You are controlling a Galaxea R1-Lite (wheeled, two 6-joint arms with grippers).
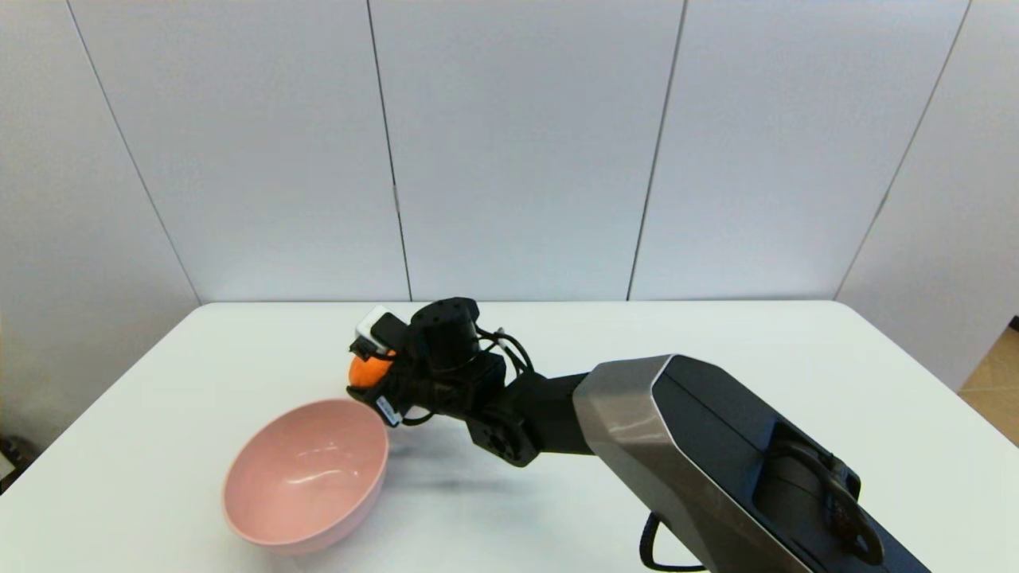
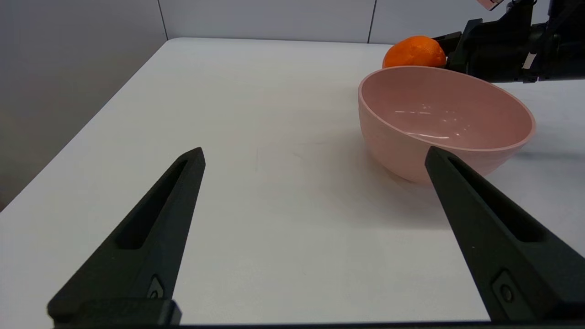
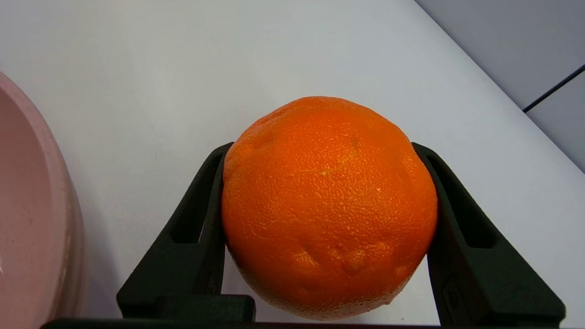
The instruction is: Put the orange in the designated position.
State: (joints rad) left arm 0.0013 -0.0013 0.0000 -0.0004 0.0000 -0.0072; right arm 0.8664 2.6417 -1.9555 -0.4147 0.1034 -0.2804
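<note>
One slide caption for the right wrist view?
Right gripper clamps the orange beside the pink bowl.

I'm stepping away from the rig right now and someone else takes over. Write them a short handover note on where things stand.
Right gripper: shut on the orange, held beside the far rim of the pink bowl, not yet over its opening.
Left gripper: open, holding nothing, low over the table on the bowl's left side, idle.
Done: orange grasped and brought up to the bowl.
Left: if the bowl is the designated spot, move the orange over it, lower, release, withdraw. The bowl holds nothing.
</note>
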